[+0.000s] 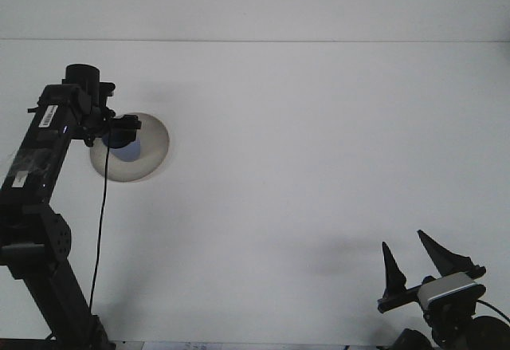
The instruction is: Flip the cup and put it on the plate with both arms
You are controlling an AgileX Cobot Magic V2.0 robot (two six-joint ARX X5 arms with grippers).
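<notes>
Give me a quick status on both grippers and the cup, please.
Left gripper over plate, fingers open. Blue cup on the plate beneath it. Right gripper open, parked high, empty. Nothing in the way.

A round, pale grey plate (147, 163) lies flat on the white bench at the far left. A small dark blue cup (127, 144) is over the plate's left part; whether it touches the plate cannot be told.
</notes>
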